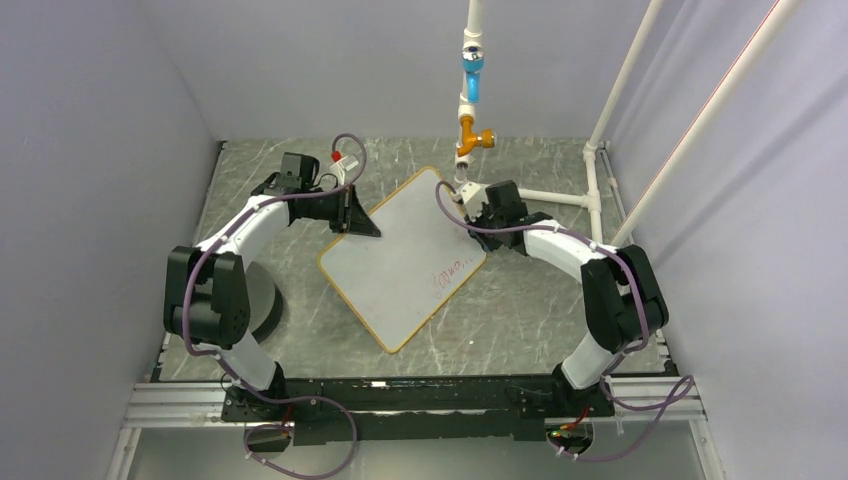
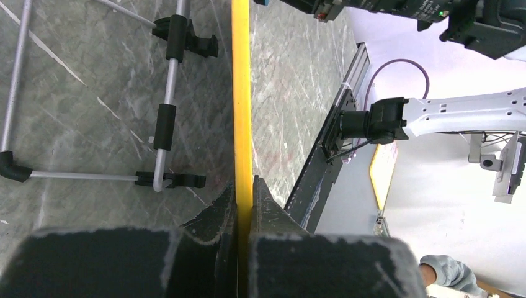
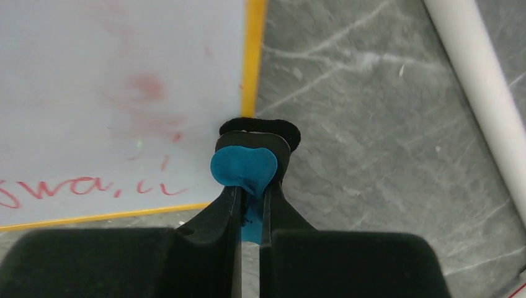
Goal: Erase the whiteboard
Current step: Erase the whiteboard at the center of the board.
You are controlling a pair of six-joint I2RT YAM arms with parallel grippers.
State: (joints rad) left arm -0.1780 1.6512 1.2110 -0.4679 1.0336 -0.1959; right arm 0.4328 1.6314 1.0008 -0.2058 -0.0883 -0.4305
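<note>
The whiteboard [image 1: 400, 262] lies slanted in the middle of the marble table, white with a thin yellow frame. Red handwriting [image 1: 450, 272] runs near its right corner, and faint red smears [image 3: 146, 87] show above the handwriting [image 3: 80, 186] in the right wrist view. My left gripper [image 1: 352, 222] is shut on the board's upper-left edge, and the yellow frame [image 2: 240, 93] runs straight up from between the left gripper's [image 2: 244, 186] fingers. My right gripper [image 3: 250, 189] is shut on a small blue-and-black eraser [image 3: 243, 164], just off the whiteboard [image 3: 93, 74] at its right corner.
A white pipe frame [image 1: 596, 180] stands at the back right, and grey rods with black clips [image 2: 164, 118] show in the left wrist view. A blue and orange pipe fitting [image 1: 470, 90] hangs above the back. A small red-and-white cable connector sits on the left arm's wrist. Walls enclose the table.
</note>
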